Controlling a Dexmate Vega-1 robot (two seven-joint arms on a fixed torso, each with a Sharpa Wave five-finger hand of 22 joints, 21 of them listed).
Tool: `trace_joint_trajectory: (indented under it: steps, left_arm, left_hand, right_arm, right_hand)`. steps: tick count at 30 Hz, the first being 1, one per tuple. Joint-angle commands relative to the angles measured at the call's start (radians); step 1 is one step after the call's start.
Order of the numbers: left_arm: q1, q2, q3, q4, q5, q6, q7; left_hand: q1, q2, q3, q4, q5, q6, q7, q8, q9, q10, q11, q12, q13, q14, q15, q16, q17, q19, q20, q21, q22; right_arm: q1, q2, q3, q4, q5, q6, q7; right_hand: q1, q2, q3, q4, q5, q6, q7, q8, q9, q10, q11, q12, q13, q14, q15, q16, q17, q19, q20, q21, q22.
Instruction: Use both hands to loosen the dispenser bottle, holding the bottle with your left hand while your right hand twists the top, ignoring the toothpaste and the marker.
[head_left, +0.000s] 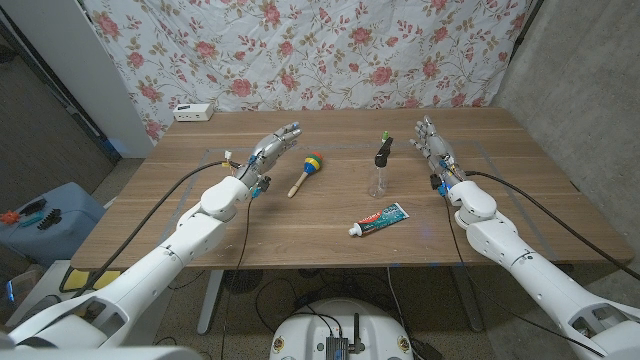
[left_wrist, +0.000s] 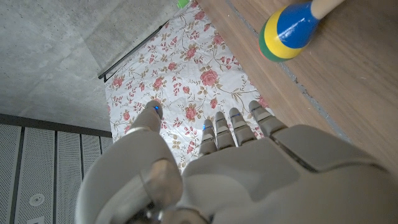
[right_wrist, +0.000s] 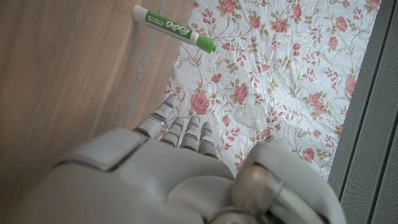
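Wooden table (head_left: 300, 235), floral backdrop. Dispenser bottle (head_left: 380, 167) upright mid-table between left hand (head_left: 275, 147) and right hand (head_left: 432, 142), both apparently spread, empty. Nothing grasped; next, left hand must reach and grip bottle.

You have a wooden table (head_left: 300, 235) backed by a floral curtain (head_left: 300, 50). On the table a maraca (head_left: 305, 172) lies with its wooden handle towards you and its blue, yellow and green head away; the left wrist view shows that head close (left_wrist: 287, 32). A white box (head_left: 193, 112) sits at the far left corner. A blue bin (head_left: 45, 222) stands on the floor left of the table
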Motion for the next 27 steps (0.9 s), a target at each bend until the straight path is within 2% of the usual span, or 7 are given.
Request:
trace_joint_trajectory:
  steps: [1, 11, 19, 27]
  left_arm:
    - [-0.031, 0.002, 0.044, -0.020, 0.042, 0.042, -0.027]
    - [-0.062, -0.007, 0.078, -0.028, 0.067, 0.073, -0.051]
    - [-0.065, -0.016, 0.102, -0.047, 0.092, 0.102, -0.040]
    - [-0.068, -0.009, 0.122, -0.071, 0.104, 0.130, -0.056]
  left_hand:
    - [0.005, -0.017, -0.003, -0.011, 0.005, -0.004, -0.005, 0.001, 0.003, 0.002, -0.014, 0.003, 0.002, 0.004, -0.021, 0.004, 0.002, -0.008, 0.000, 0.001, 0.000]
    - [0.032, -0.053, -0.014, -0.035, 0.015, -0.010, -0.009, 0.005, 0.003, 0.003, -0.021, 0.002, 0.002, 0.010, -0.029, 0.005, 0.003, -0.010, -0.008, 0.001, 0.000]
    - [0.059, -0.074, -0.019, -0.044, 0.025, -0.008, -0.012, 0.008, 0.002, 0.013, -0.026, 0.004, 0.001, 0.026, -0.040, 0.009, 0.003, -0.023, -0.013, -0.002, 0.000]
    - [0.084, -0.088, -0.025, -0.044, 0.034, -0.001, -0.019, 0.010, 0.002, 0.026, -0.041, 0.006, 0.001, 0.040, -0.048, 0.009, 0.002, -0.052, -0.026, -0.007, 0.000]
  right_arm:
    - [-0.002, -0.012, 0.011, 0.016, 0.019, 0.002, 0.026]
    - [0.005, -0.002, 0.017, 0.056, 0.029, 0.033, 0.046]
    - [0.008, 0.001, 0.018, 0.071, 0.022, 0.049, 0.042]
    - [0.005, 0.004, 0.020, 0.072, 0.015, 0.059, 0.031]
  right_hand:
    - [0.001, 0.002, 0.007, 0.001, 0.009, 0.008, 0.003, 0.007, 0.003, 0.008, -0.001, 0.006, 0.005, 0.005, -0.013, 0.003, 0.001, 0.011, -0.053, 0.006, 0.004]
    - [0.001, 0.004, 0.010, 0.001, 0.009, -0.003, 0.019, 0.002, 0.003, 0.005, -0.003, 0.003, 0.005, 0.004, -0.021, 0.002, 0.001, 0.007, -0.057, 0.005, 0.003]
    - [0.002, 0.003, 0.013, 0.000, 0.010, 0.000, 0.041, 0.003, 0.002, 0.011, -0.011, 0.003, 0.004, 0.027, -0.029, 0.009, 0.000, 0.010, -0.070, 0.006, 0.004]
    - [0.005, 0.002, 0.019, -0.004, 0.010, 0.017, 0.057, 0.008, 0.001, 0.038, -0.015, 0.008, 0.001, 0.059, -0.025, 0.015, -0.003, -0.026, -0.082, -0.004, 0.004]
